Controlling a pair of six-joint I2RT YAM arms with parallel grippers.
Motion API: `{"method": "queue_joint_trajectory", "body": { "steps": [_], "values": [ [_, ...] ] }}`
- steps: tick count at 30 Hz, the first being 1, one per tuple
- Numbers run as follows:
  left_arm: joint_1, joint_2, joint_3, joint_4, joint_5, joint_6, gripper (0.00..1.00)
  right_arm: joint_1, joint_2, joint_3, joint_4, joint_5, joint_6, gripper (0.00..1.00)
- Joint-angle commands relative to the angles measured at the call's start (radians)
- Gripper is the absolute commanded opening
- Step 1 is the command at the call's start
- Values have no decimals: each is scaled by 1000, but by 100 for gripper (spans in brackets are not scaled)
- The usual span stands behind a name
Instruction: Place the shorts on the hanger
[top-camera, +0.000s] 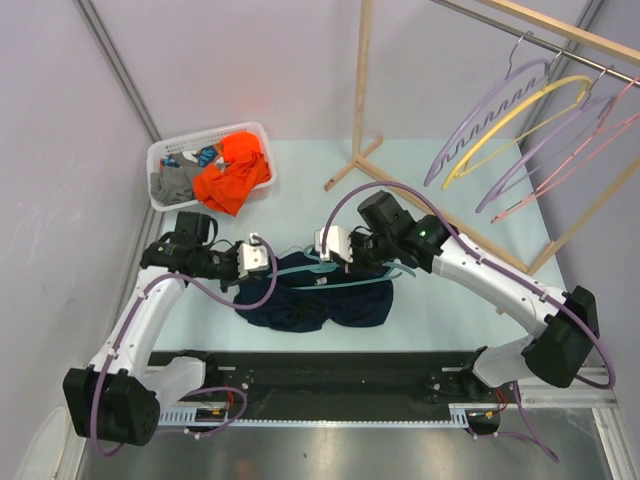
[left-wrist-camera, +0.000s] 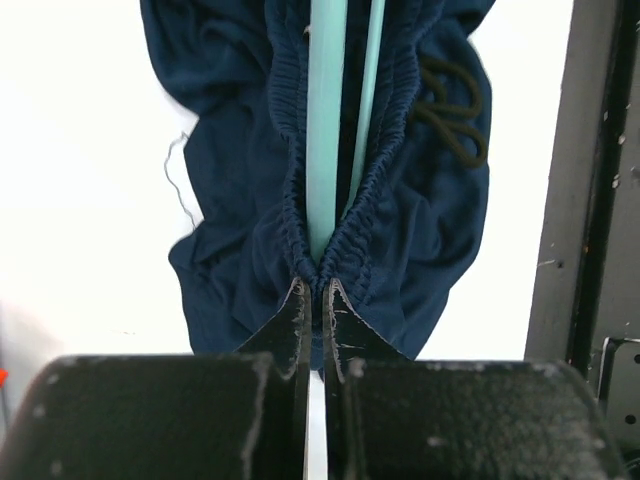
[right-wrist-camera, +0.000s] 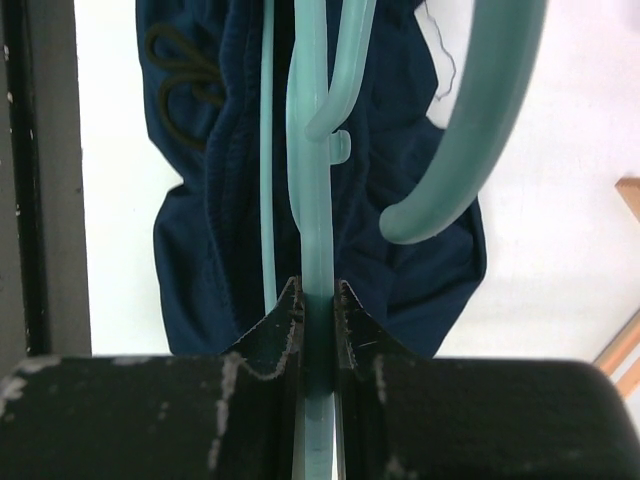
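Note:
The dark navy shorts (top-camera: 312, 305) lie bunched on the table between the two arms, with the teal hanger (top-camera: 352, 284) lying across them. In the left wrist view the hanger's two thin arms (left-wrist-camera: 326, 120) run into the gathered elastic waistband (left-wrist-camera: 290, 180). My left gripper (left-wrist-camera: 315, 290) is shut on that waistband's edge. From the right wrist view, my right gripper (right-wrist-camera: 318, 292) is shut on the hanger's flat stem (right-wrist-camera: 312, 200), the curved hook (right-wrist-camera: 470, 150) arching off to the right over the shorts (right-wrist-camera: 215, 250). The shorts' black drawstring (left-wrist-camera: 455, 110) lies coiled on the fabric.
A white basket (top-camera: 168, 152) at the back left holds an orange garment (top-camera: 236, 172) and a grey one (top-camera: 172, 186). A wooden rack (top-camera: 364, 90) at the back right carries purple (top-camera: 490, 105), yellow (top-camera: 520, 115) and pink hangers (top-camera: 580, 165). The black base rail (top-camera: 330, 372) runs along the near edge.

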Motion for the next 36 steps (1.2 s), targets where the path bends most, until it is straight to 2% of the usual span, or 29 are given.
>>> {"method": "queue_joint_trajectory", "body": {
  "steps": [1, 3, 5, 6, 7, 8, 11, 16, 19, 22, 23, 26, 28, 32, 33, 36],
  "values": [
    [-41, -34, 41, -14, 72, -29, 0, 19, 19, 40, 127, -79, 31, 0],
    [-44, -42, 38, -8, 64, -38, 1, 19, 25, 40, 147, -99, 37, 0],
    [-44, -46, 31, 9, 63, -47, 9, 19, 28, 40, 156, -122, 46, 0],
    [-43, -55, 26, 21, 54, -70, 24, 13, 28, 40, 161, -134, 49, 0],
    [-43, -60, 15, 32, 47, -81, 32, 10, 25, 40, 164, -145, 52, 0],
    [-44, -65, 8, 56, 38, -106, 46, 5, 23, 40, 165, -168, 52, 0],
    [-43, -69, -17, 70, 6, -103, 55, 2, 22, 40, 167, -183, 51, 0],
    [-43, -45, -28, 59, 4, -84, 59, -2, 22, 34, 176, -208, 23, 0],
    [-41, -37, -28, 84, 21, -92, 56, -4, 22, 27, 191, -222, 15, 0],
    [-44, -23, -15, 98, 58, -112, 35, -2, 22, 20, 213, -225, 23, 0],
    [-46, -13, -12, 96, 72, -118, 20, -2, 19, 19, 221, -225, 32, 0],
    [-46, -8, -14, 99, 87, -138, 0, -4, 8, 16, 234, -194, 105, 2],
    [-43, -11, -25, 131, 84, -182, 0, -18, -7, 16, 233, -162, 175, 16],
    [-23, -16, -38, 185, 93, -260, 0, -73, -72, 4, 204, -111, 362, 84],
    [-17, -13, -43, 193, 113, -274, 0, -99, -105, -10, 199, -92, 456, 85],
    [-4, -19, -61, 214, 121, -304, 0, -149, -180, -58, 191, -44, 578, 86]
  ]
}}
